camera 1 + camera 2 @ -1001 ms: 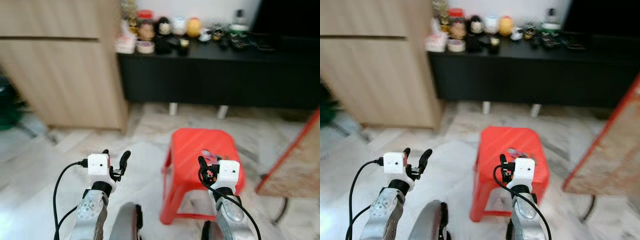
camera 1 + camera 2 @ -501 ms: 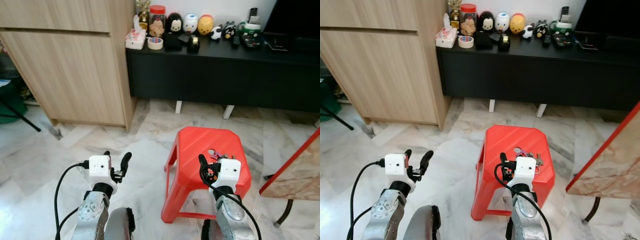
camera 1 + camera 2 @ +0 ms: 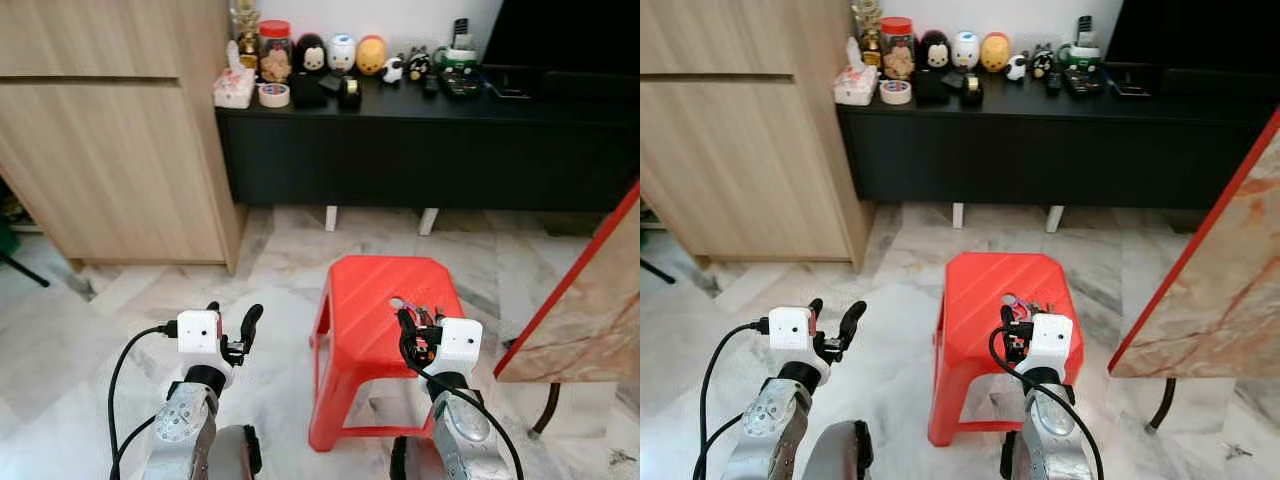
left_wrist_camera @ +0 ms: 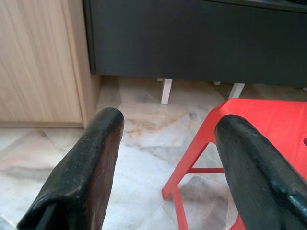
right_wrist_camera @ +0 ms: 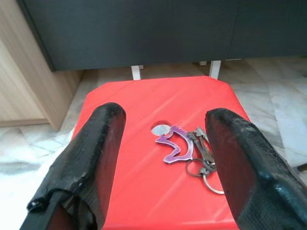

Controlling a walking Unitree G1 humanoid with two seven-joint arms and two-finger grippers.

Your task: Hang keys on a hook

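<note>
view is swinging: stool [image 3: 385, 300] now sitting nearer centre. right gripper [image 5: 165, 158] hovering wide open, empty, over keys [image 5: 189, 148] at 12 o'clock; left gripper [image 4: 168, 158] open, empty. pickup looks next.

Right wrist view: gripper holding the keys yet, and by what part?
Nothing held. The right gripper is open above the red stool; the keys lie loose on the seat. Left gripper is open and empty too.
</note>
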